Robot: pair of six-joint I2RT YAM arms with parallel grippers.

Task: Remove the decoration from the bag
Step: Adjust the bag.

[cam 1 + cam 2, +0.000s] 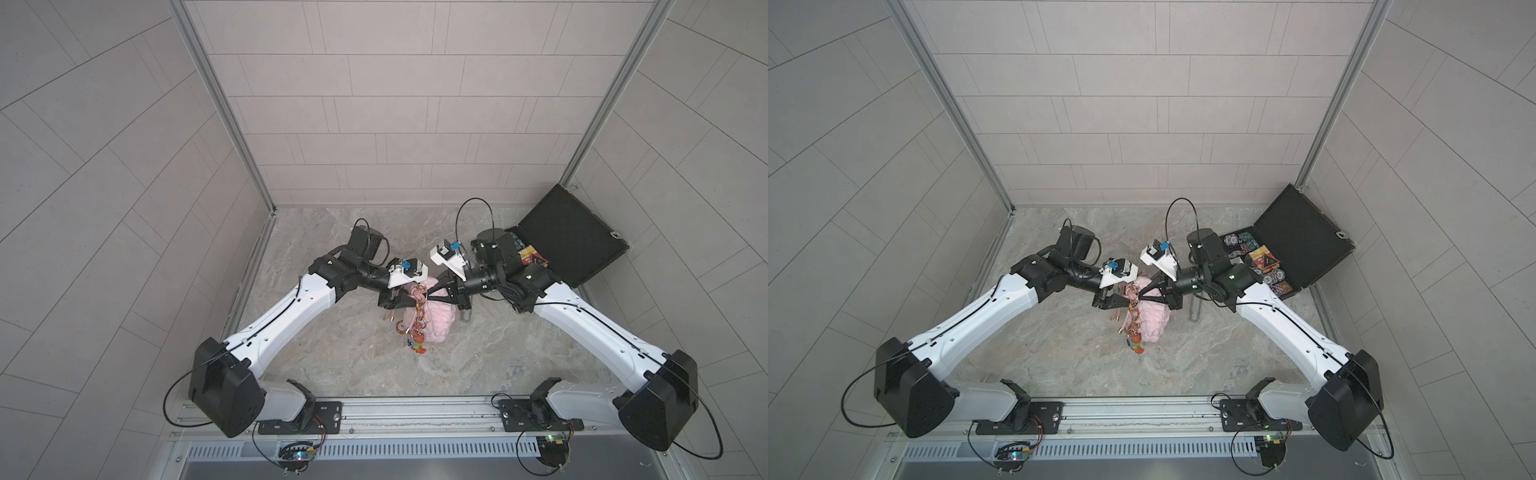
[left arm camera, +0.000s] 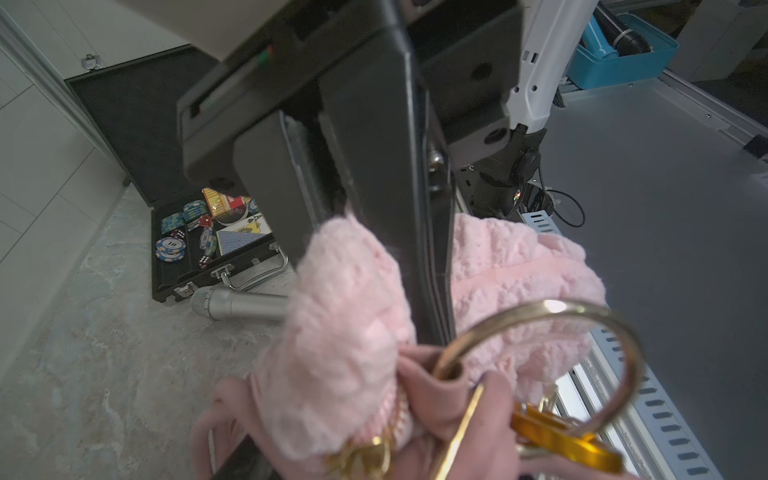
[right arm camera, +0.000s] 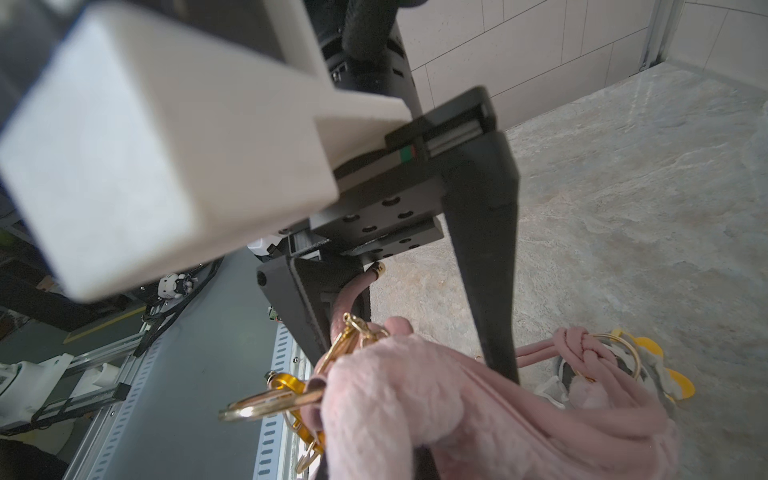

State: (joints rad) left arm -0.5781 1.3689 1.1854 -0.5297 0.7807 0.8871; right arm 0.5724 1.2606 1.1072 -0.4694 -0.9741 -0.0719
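left tool: pinching bag | right tool: jaws apart (cord between)

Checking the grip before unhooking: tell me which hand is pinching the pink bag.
The left hand, jaws shut on the bag; the right hand has its jaws standing apart.

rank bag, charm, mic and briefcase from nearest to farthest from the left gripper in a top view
From the left gripper, in a top view:
1. bag, right at its fingertips
2. charm, at the bag's end toward the robot's base
3. mic, on the bag's other side
4. briefcase, open in the back right corner
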